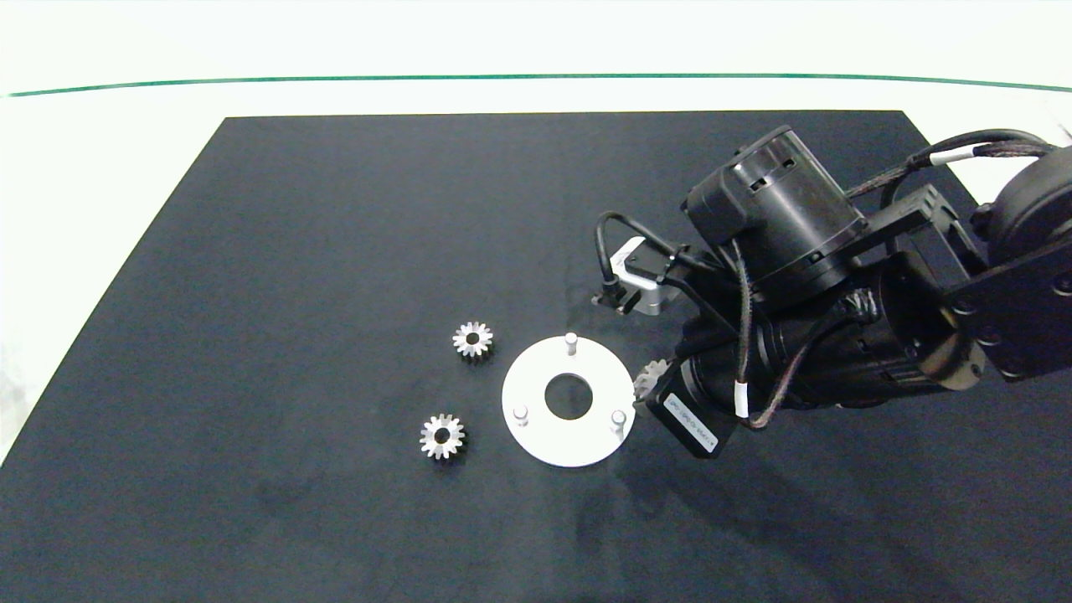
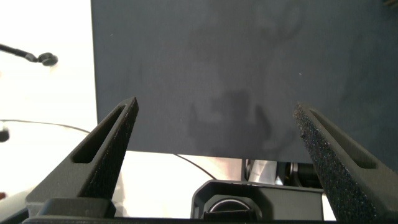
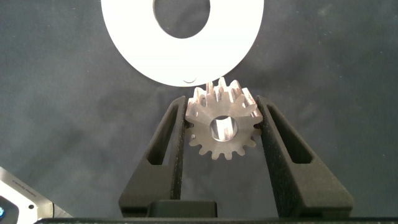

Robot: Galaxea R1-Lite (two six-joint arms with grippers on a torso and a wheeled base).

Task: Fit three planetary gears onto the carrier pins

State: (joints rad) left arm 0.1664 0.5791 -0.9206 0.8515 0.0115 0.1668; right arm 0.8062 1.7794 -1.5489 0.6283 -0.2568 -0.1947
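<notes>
From the head view, looking down, you see a black mat [image 1: 335,251] on the white tabletop; near the mat's middle lies the white carrier disc [image 1: 568,400] with its three carrier pins: one on the side toward the mat's far edge [image 1: 571,342], one toward the near left [image 1: 521,413], one toward the near right [image 1: 618,418]; all three pins are bare. Two planetary gears lie flat on the mat left of the disc, one just off its far-left rim [image 1: 472,339], the other nearer the mat's front edge [image 1: 441,436]. Your right arm reaches in from the mat's right side; the third gear [image 1: 650,379] peeks out at its tip, just beside the disc's right rim; the near-right pin is the closest one.

In the left wrist view, your left gripper [image 2: 216,115] hangs spread wide and empty over the mat's edge, far from the work.

In the right wrist view, your right gripper [image 3: 221,121] is clamped on the third gear [image 3: 222,126], a finger on each side; the bore faces the camera; the disc's rim [image 3: 186,68] lies directly ahead of the fingertips, nearly touching the teeth. One pin shows only faintly here, at the disc's rim, so line the bore up using the head view.
</notes>
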